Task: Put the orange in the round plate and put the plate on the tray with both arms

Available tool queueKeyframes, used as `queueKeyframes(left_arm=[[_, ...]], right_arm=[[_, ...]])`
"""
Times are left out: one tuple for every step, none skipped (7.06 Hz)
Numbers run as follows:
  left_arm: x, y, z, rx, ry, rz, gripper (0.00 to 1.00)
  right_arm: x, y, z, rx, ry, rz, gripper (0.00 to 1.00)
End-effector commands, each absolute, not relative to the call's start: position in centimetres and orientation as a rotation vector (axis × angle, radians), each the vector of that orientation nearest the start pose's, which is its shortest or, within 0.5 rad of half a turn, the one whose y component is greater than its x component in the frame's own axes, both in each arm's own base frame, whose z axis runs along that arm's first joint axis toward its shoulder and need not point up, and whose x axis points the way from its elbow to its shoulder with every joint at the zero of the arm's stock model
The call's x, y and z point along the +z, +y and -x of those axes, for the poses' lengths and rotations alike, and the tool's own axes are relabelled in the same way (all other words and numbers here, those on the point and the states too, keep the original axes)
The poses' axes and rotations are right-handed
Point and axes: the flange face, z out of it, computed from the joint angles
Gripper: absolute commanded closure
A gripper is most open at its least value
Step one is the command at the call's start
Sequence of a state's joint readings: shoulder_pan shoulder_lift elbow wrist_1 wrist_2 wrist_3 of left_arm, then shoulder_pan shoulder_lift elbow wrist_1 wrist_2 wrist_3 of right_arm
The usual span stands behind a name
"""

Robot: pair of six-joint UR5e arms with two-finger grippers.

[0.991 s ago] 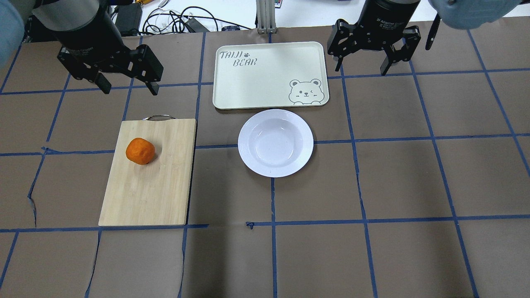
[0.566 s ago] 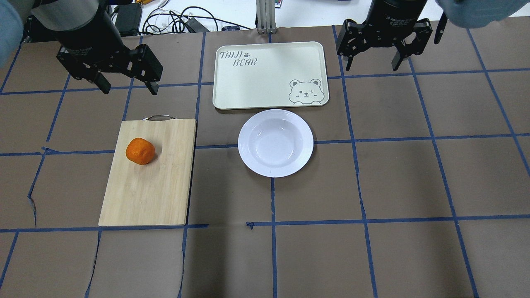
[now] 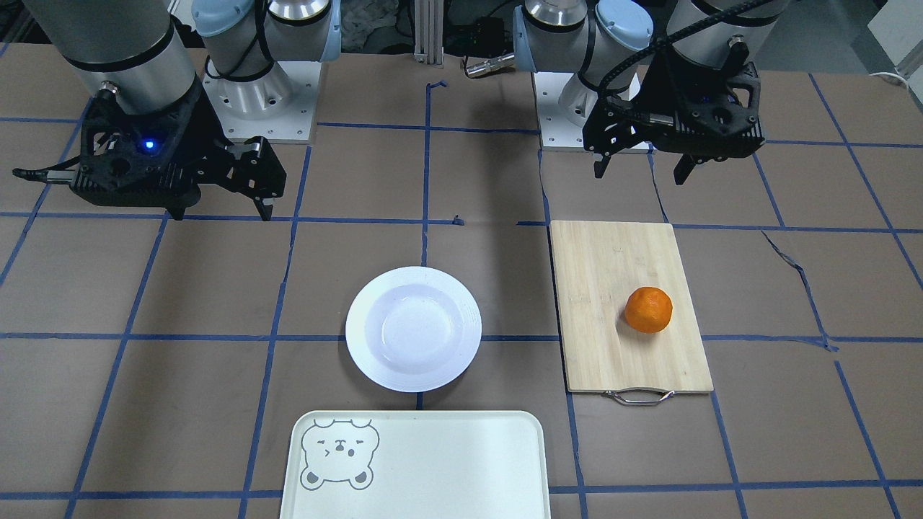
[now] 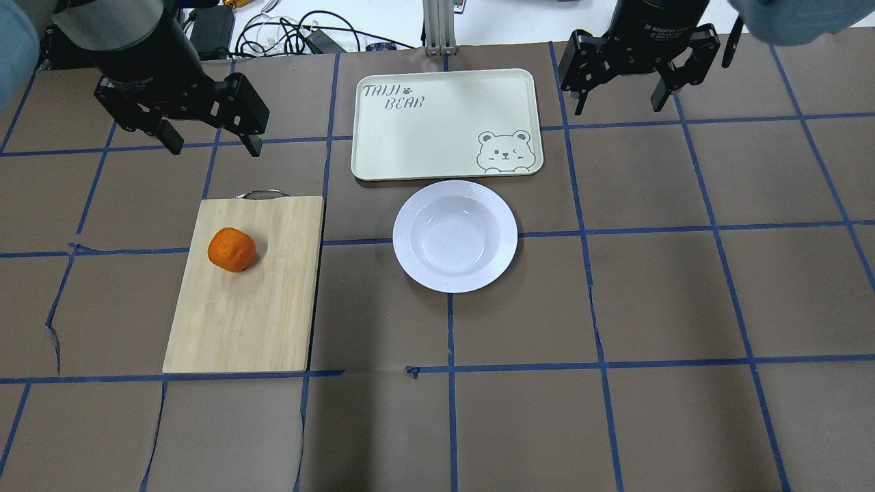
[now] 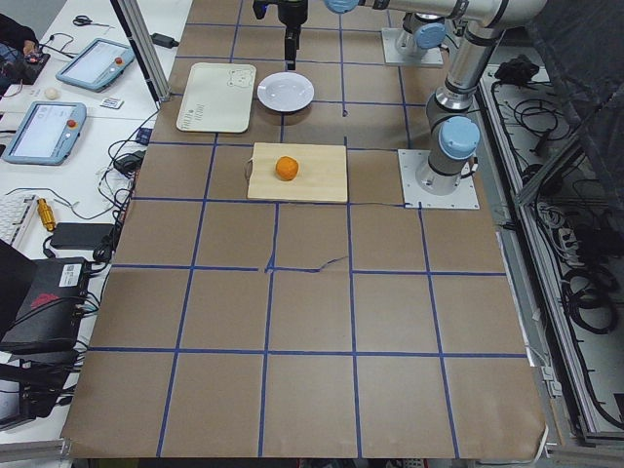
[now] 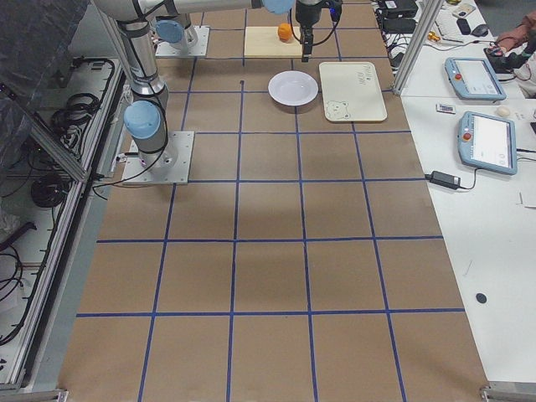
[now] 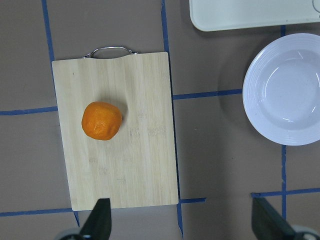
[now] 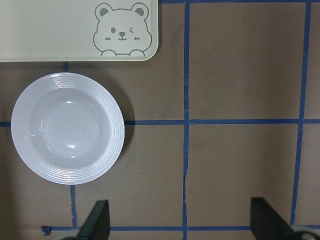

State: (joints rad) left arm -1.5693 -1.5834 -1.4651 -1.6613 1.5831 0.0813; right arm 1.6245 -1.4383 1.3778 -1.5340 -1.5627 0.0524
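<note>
Since orange (image 4: 232,249) sits loose on cutting board (image 4: 239,314), well apart from plate (image 4: 402,236) on bare desk (image 4: 615,307) just beside tray (image 4: 444,137), pick comes first; left tool (image 4: 213,147) released, jaws spread wide, empty, hanging beyond board's handle end; right tool (image 4: 621,108) likewise spread and empty, off tray's far corner. Best: bring left tool straight down, centred over fruit, close gently at widest part, since round fruit may roll

My left gripper (image 4: 215,151) hangs above the table to the left of the tray (image 4: 437,137), jaws spread wide. My right gripper (image 4: 619,109) hangs to the tray's right, spread just as wide.
</note>
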Motion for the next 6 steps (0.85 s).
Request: queueKeyframes(left_arm=[[52.3, -49.6, 13.1, 0.003, 3.127, -0.125, 0.0], [52.4, -49.9, 12.9, -0.006, 3.13, -0.118, 0.0], [52.6, -50.1, 12.0, -0.011, 3.132, -0.092, 0.0], [50.6, -51.3, 11.4, 0.037, 3.128, -0.089, 0.0], [48.8, -52.2, 10.8, 0.085, 3.129, -0.08, 0.0], [45.8, -53.0, 9.7, 0.153, 3.125, -0.062, 0.0]], right_arm=[[50.7, -54.1, -16.4, -0.023, 3.125, -0.005, 0.0], [50.7, -54.1, -16.4, -0.02, 3.125, -0.002, 0.0], [50.6, -54.1, -16.4, -0.018, 3.129, -0.002, 0.0], [50.6, -54.1, -16.4, -0.018, 3.13, -0.002, 0.0], [50.6, -54.1, -16.4, -0.018, 3.129, -0.002, 0.0], [50.7, -54.1, -16.3, -0.021, 3.13, -0.005, 0.0]])
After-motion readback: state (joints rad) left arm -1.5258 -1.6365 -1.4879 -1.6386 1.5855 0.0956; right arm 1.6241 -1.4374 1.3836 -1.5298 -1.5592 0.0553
